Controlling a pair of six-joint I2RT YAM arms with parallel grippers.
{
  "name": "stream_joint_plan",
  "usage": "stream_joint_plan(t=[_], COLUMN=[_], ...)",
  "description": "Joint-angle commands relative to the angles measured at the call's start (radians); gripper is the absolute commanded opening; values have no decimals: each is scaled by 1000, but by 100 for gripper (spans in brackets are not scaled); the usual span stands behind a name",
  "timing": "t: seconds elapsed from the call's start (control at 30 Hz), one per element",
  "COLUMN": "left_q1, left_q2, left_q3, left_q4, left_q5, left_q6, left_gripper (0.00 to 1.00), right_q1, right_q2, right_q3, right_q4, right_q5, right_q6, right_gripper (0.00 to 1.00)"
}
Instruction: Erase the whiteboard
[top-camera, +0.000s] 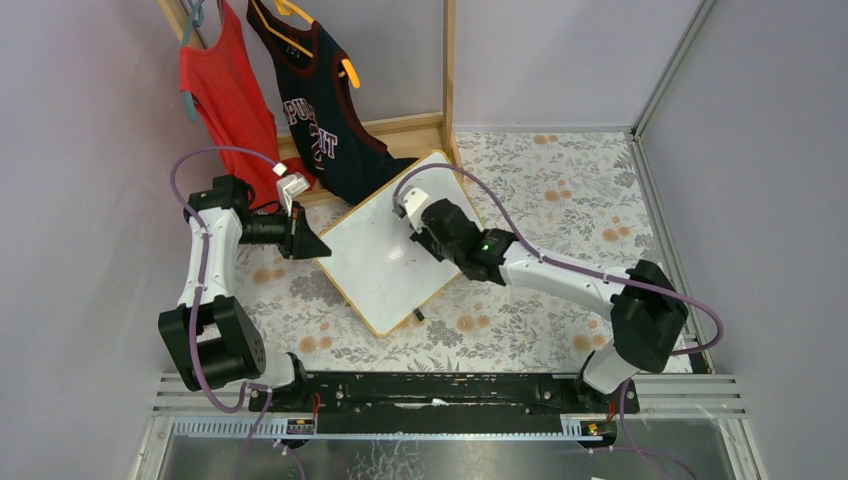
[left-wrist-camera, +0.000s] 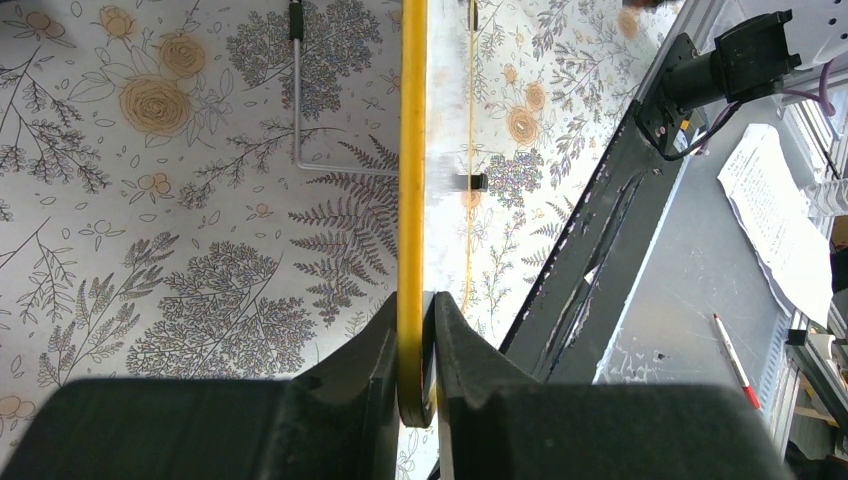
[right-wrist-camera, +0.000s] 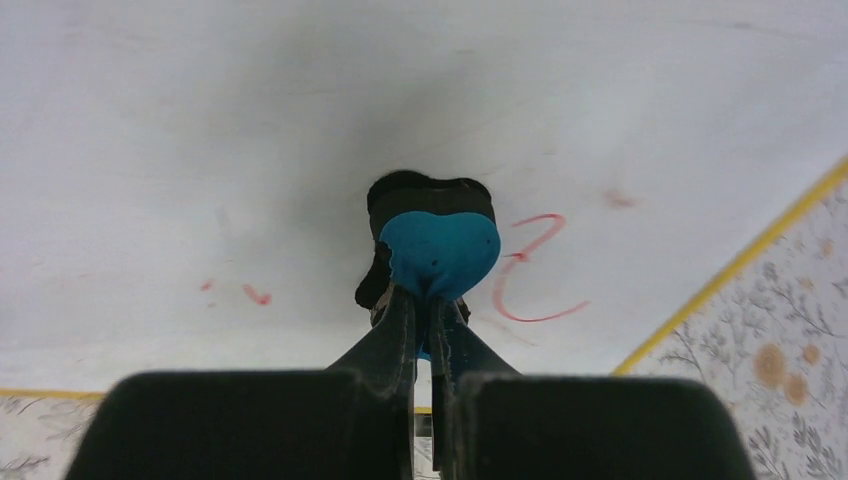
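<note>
The whiteboard (top-camera: 395, 250) lies tilted in the middle of the floral table, white with a yellowish wood frame. My left gripper (top-camera: 305, 240) is shut on its left corner; the left wrist view shows the frame edge (left-wrist-camera: 411, 150) clamped between the jaws of that gripper (left-wrist-camera: 417, 335). My right gripper (top-camera: 428, 232) is over the board, shut on a blue eraser (right-wrist-camera: 440, 250) with a black felt underside pressed on the white surface (right-wrist-camera: 200, 120). A red curved mark (right-wrist-camera: 535, 275) lies just right of the eraser, and small red specks (right-wrist-camera: 255, 294) lie to its left.
A red shirt (top-camera: 225, 95) and a dark jersey (top-camera: 325, 110) hang on a wooden rack (top-camera: 448, 70) at the back, the jersey touching the board's far edge. A black rail (top-camera: 440, 390) runs along the near edge. A metal stand leg (left-wrist-camera: 297, 110) lies under the board.
</note>
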Motion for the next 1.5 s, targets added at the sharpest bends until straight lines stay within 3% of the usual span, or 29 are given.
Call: stream_joint_plan(t=[0.0,0.33,0.87,1.1,1.47], left_q1=[-9,-8,-8,-9,-7], left_q2=[3,7,3,7,14], left_q3=[-27,-24,-22,-25,-27], left_q4=[19,18,19,17,16], left_q5=[-129,-124,-129,-128,-124], left_q6=[62,61,55,57,66], left_gripper=[0,0,0,0,0], right_q1=[-63,-40,179,166,18], right_q2=[-62,-43,49,56,-13], right_q3=[7,-5,18,-45,-86], right_q4=[68,22,-8,43,43], right_q5=[57,-65,-85,-18,-23], right_q6=[-7,53,54,47,45], right_gripper=[0,0,0,0,0])
